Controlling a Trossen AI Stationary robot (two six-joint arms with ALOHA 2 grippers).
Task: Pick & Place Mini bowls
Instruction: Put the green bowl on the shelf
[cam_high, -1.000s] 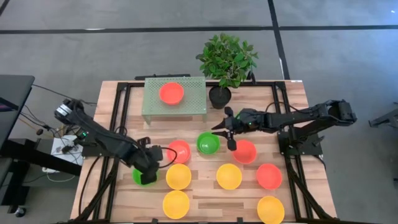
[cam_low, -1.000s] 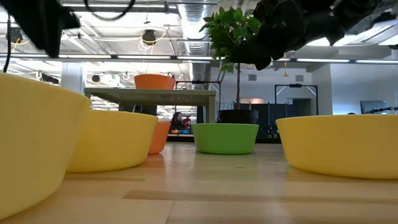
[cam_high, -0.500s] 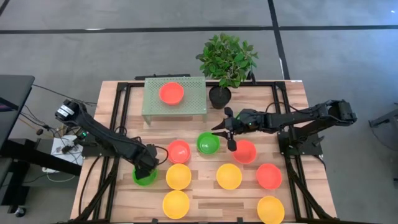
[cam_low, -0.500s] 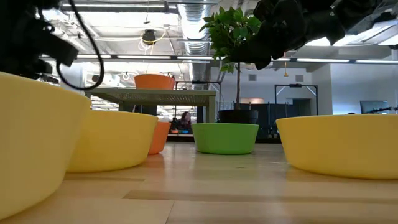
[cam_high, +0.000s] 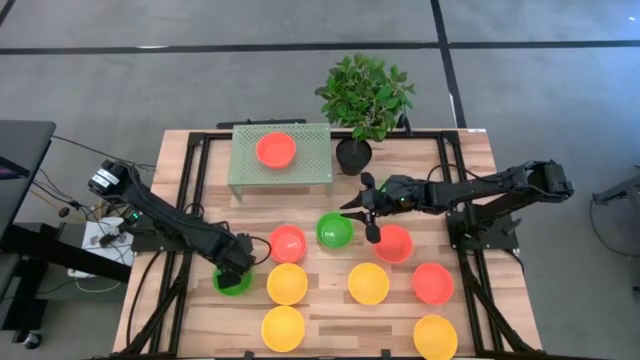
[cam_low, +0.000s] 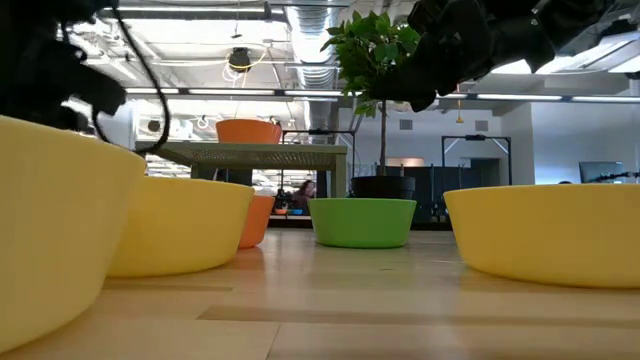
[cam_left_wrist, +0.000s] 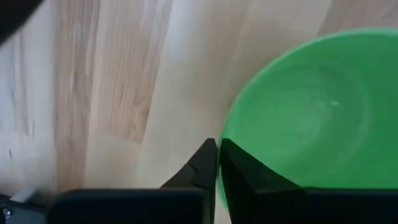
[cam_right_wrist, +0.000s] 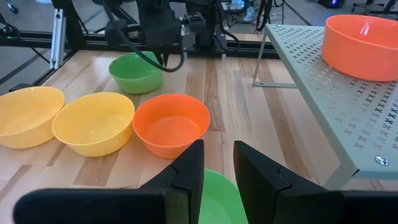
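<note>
My left gripper (cam_high: 233, 268) pinches the rim of the green mini bowl (cam_high: 232, 283) on the pale plank table (cam_high: 320, 310). My right gripper (cam_high: 366, 212) hovers parted above another green bowl (cam_high: 334, 230). Behind: ceiling lights, pipes.

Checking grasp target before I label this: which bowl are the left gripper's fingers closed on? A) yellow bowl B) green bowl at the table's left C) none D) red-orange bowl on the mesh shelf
B: the left gripper has its fingers shut on the rim of the green bowl, seen at the table's left from above.
</note>
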